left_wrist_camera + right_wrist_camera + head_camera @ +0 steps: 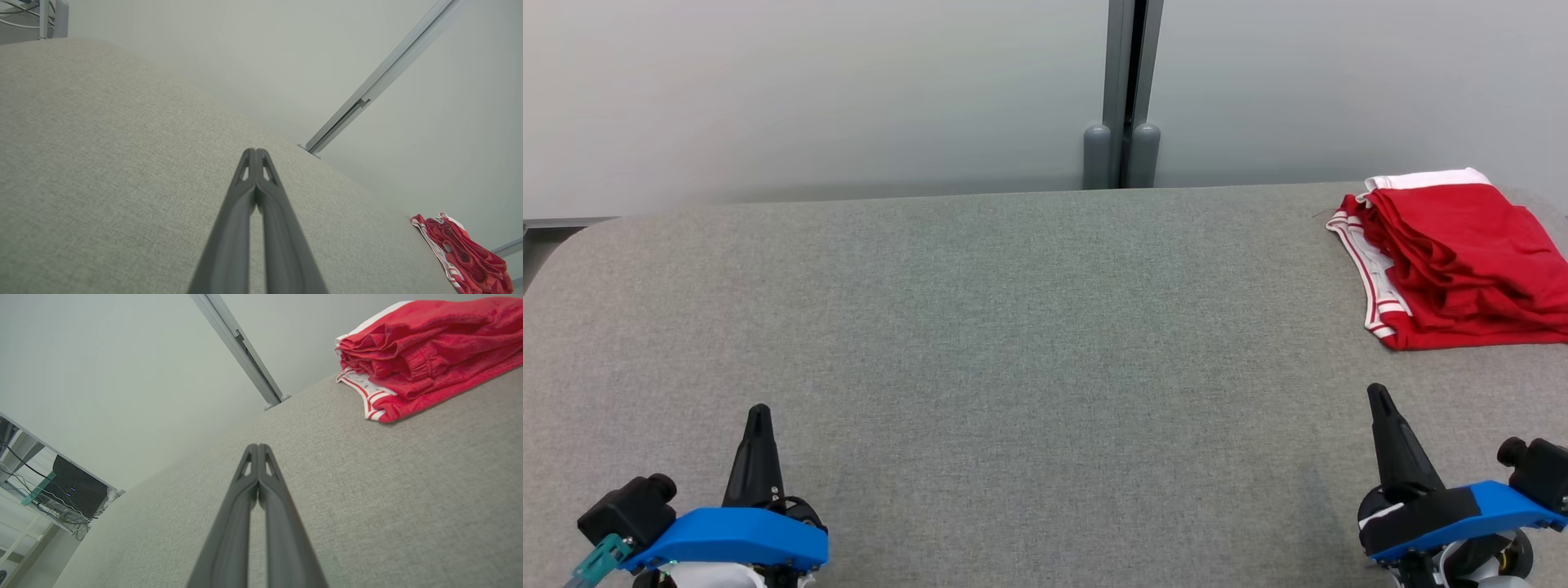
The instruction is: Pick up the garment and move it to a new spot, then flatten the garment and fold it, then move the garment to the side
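Red garment (1462, 261): one item, folded into a compact stack, white trim with red stripes showing along its left edge and a white band at its far edge. It lies flat at the far right corner of the grey fabric-covered table (1045, 327) and runs past the right side of the head view. The left wrist view shows it (466, 257) as a small red bundle at the table's far end. The right wrist view shows it (429, 347) close up, with several red layers stacked and a gathered band among the folds. Nothing touches it.

Left gripper (759, 416): at the near edge of the table, towards the left corner. Its two dark fingers are pressed together to a single point and hold nothing. Its own wrist view shows the tips (256, 153) meeting over bare grey fabric.

Right gripper (1378, 396): at the near edge, towards the right corner, on the near side of the garment and apart from it. Its fingers are likewise together and hold nothing, and the tips (258, 448) meet over bare fabric.

Surroundings: a pale wall panel (809, 90) stands behind the table's far edge. A grey upright post (1123, 90) divides it just right of centre. In the right wrist view a dark box with loose cables (73, 486) sits beyond the table's left end.
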Motion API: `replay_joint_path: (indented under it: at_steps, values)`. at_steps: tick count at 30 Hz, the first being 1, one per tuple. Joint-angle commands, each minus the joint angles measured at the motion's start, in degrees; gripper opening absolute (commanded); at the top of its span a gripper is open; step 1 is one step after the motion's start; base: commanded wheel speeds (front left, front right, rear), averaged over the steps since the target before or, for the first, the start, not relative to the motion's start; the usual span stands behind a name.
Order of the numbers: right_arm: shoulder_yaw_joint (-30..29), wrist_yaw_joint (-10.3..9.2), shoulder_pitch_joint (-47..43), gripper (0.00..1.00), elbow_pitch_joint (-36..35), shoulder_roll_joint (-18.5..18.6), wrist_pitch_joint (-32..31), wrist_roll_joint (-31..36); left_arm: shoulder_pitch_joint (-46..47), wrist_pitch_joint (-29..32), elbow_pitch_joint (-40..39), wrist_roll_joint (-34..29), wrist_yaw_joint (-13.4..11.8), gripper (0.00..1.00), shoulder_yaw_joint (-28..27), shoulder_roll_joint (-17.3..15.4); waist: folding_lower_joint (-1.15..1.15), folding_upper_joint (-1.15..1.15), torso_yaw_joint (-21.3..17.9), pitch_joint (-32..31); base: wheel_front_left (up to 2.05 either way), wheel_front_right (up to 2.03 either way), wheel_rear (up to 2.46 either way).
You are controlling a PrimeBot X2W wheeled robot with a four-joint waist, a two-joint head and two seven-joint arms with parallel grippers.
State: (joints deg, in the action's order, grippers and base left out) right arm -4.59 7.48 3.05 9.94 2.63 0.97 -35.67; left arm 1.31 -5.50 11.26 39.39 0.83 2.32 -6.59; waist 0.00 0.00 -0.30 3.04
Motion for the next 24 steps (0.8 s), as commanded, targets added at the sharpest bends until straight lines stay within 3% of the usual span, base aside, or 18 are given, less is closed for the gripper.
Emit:
replay_joint_path:
  at_steps: [1, 24]
  values:
    - [-0.3, 0.01, 1.2, 0.00, -0.6, 0.2, -0.3, -2.5, 1.5, 0.5, -0.5, 2.1, 0.4, 0.00, -0.8, 0.0, 0.00, 0.00, 0.0, 0.0, 0.00, 0.00, 0.00]
    - [-0.8, 0.01, 2.1, 0.00, 0.9, 0.3, -2.6, -19.4, 2.8, 4.1, 0.4, 18.0, 2.4, 0.00, -3.3, 1.1, 0.00, 0.00, 0.1, -0.7, 0.00, 0.00, 0.00]
